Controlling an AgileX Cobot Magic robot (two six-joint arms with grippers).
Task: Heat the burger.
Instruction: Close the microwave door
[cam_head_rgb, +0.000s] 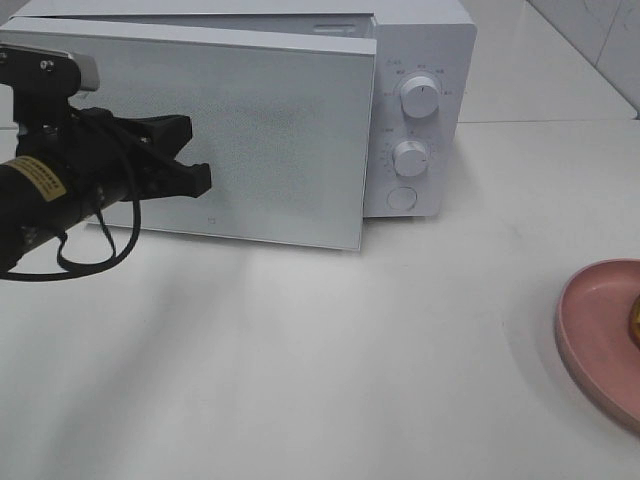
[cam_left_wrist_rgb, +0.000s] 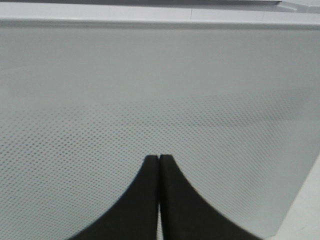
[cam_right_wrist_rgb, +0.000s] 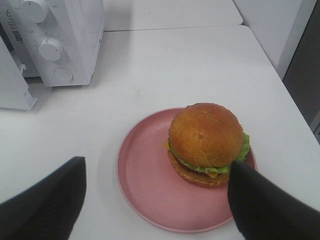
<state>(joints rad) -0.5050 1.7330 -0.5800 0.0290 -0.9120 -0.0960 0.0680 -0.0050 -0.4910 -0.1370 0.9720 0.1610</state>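
The burger (cam_right_wrist_rgb: 206, 140), with a glossy brown bun, lettuce and cheese, sits on a round pink plate (cam_right_wrist_rgb: 145, 185). My right gripper (cam_right_wrist_rgb: 157, 165) hovers over the plate's near side, open, with the burger just beyond one black finger (cam_right_wrist_rgb: 265, 205). In the exterior high view only a sliver of the burger (cam_head_rgb: 634, 315) shows on the plate (cam_head_rgb: 595, 340) at the right edge. The white microwave (cam_head_rgb: 420, 110) stands at the back with its door (cam_head_rgb: 270, 140) swung partly open. My left gripper (cam_head_rgb: 200, 180) is shut, its tips (cam_left_wrist_rgb: 159, 161) close against the door's dotted front, holding nothing.
The microwave has two knobs (cam_head_rgb: 418, 98) and a round button (cam_head_rgb: 400, 198) on its right panel. The white table (cam_head_rgb: 330, 360) stretches between the microwave and the plate. The table's right edge (cam_right_wrist_rgb: 295, 100) lies close to the plate.
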